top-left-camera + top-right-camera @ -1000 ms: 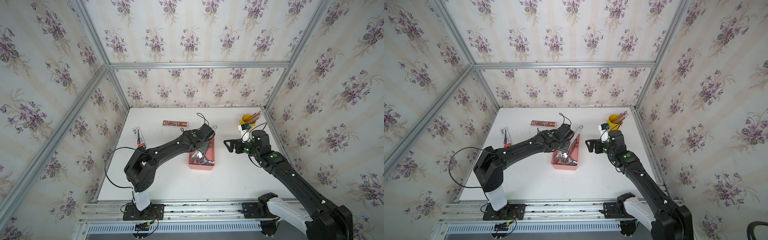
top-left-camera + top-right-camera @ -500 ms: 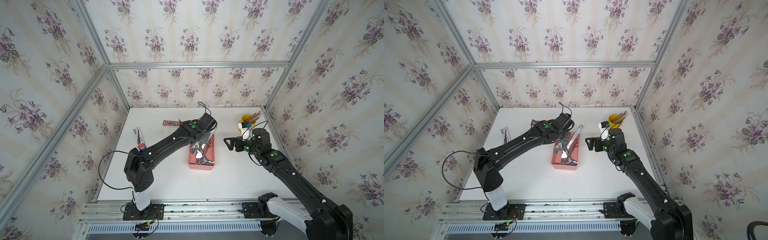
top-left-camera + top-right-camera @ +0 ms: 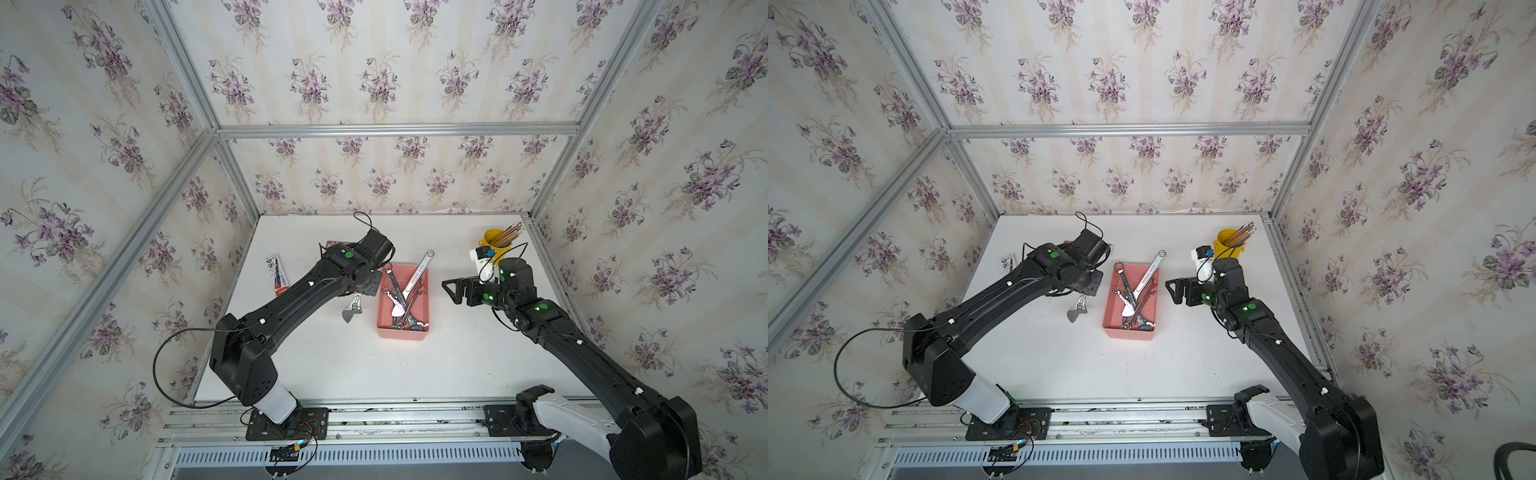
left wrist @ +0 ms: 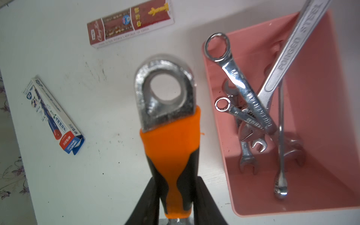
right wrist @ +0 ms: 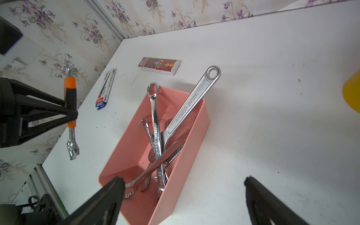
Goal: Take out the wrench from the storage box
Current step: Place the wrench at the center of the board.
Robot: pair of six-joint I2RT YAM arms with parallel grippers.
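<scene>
- white tabletop [image 3: 374, 374] in a booth of flowered wallpaper, with both arms reaching in from the front rail.
- pink storage box [image 3: 401, 334] sits mid-table. several steel spanners [image 3: 399, 299] lie crossed inside it, and one long wrench [image 3: 419, 272] leans out over its far rim.
- left gripper [image 4: 175, 187] is clamped on the black-and-orange handle of an adjustable wrench [image 4: 169, 140], which hangs head down.
- what has changed: half a second ago this gripper was over the box. now it has swung out to the box's left, so the adjustable wrench hangs over bare table just beside the box wall, with no part of it inside.
- for the task, the taking-out itself looks done. as i judge it, what is left is to lower the tool onto the table and let go.
- right gripper [image 3: 451, 291] waits on the box's other side with its jaws wide apart, holding nothing, in the same place as a second ago.
- farther back lie a blue carton [image 3: 276, 276] and a brown carton [image 4: 130, 23], and a yellow cup [image 3: 496, 245] of pencils stands in the far corner.
</scene>
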